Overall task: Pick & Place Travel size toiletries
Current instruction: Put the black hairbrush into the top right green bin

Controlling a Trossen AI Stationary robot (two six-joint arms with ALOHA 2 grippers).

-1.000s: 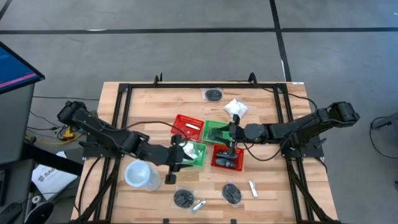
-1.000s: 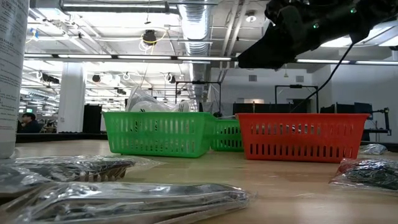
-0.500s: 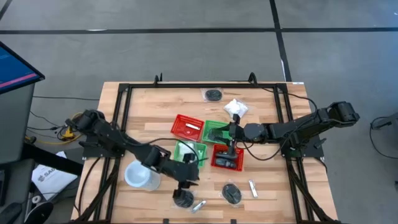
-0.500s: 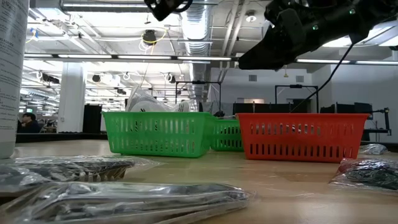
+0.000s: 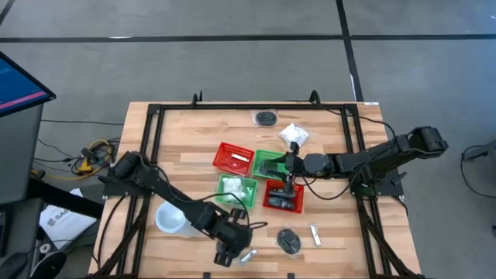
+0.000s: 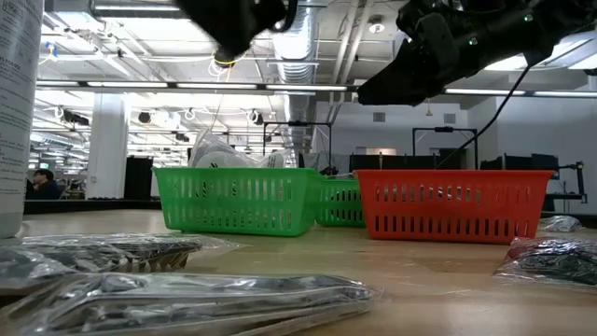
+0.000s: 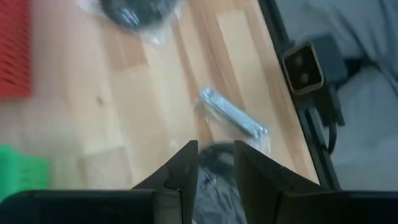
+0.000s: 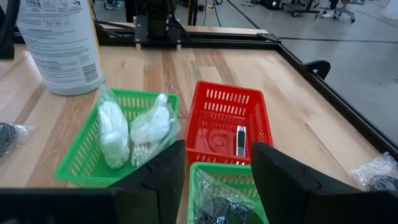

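Left gripper [image 5: 230, 252] hovering over a black bundle [image 7: 214, 180] at the table's [image 5: 186, 139] near edge, fingers [image 7: 180, 177] parted, gripping nothing; silvery tube [image 7: 233, 114] lying just beside. Right gripper [image 5: 288, 167] hanging above the green basket [image 5: 267, 160] at mid-table, fingers [image 8: 155, 180] spread, empty. White packets [image 8: 134, 130] lying in another green basket [image 5: 236, 189]; a tube [image 8: 240, 140] resting in the red basket [image 8: 227, 121]. More bundles [image 5: 289, 241] and a tube [image 5: 315, 235] sitting loose near the front edge; a bundle [image 5: 266, 118] and packet [image 5: 294, 134] waiting at the far side.
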